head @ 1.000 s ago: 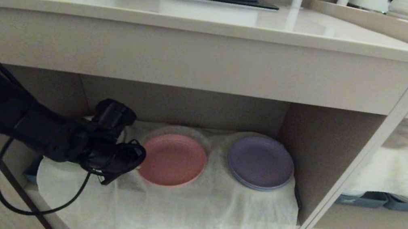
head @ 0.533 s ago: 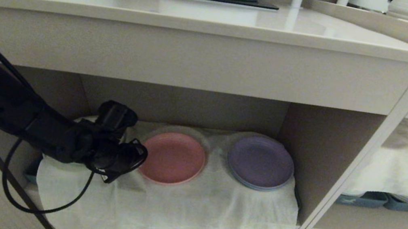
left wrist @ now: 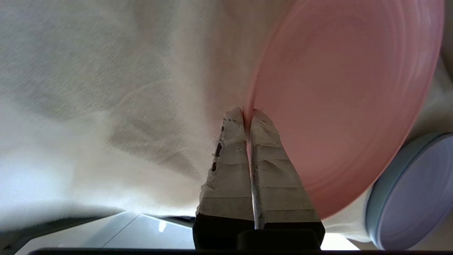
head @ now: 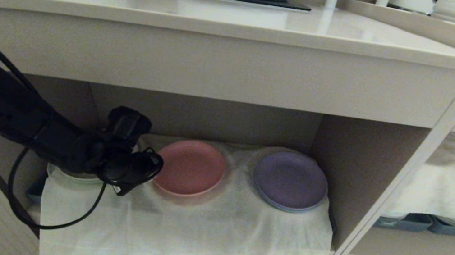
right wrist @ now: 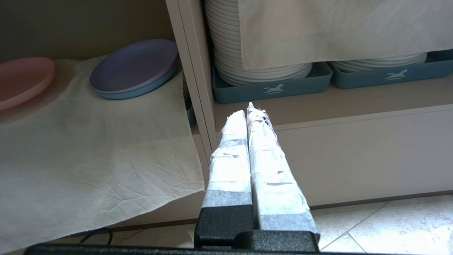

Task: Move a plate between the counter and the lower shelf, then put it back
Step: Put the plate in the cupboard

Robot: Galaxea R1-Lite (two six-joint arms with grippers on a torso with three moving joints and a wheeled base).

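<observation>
Head view: the pink plate (head: 190,168) is on the white cloth (head: 191,240) in the middle of the lower shelf (head: 358,166); a second ago it was a little nearer the front.
Left tool (left wrist: 247,112): clenched on the plate's left rim.
Meaning: putting-down looks nearly done; letting go comes next.
Neighbour: purple plate (head: 291,180), just beside, untouched.
Right tool (right wrist: 249,109): closed, empty, parked low by the grey trays (right wrist: 272,86).

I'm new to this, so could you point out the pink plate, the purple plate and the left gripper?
pink plate (head: 190,168), head view, its centre.
purple plate (head: 291,179), head view, its centre.
left gripper (left wrist: 248,114), left wrist view, fingertips pinching the pink plate's rim.
</observation>
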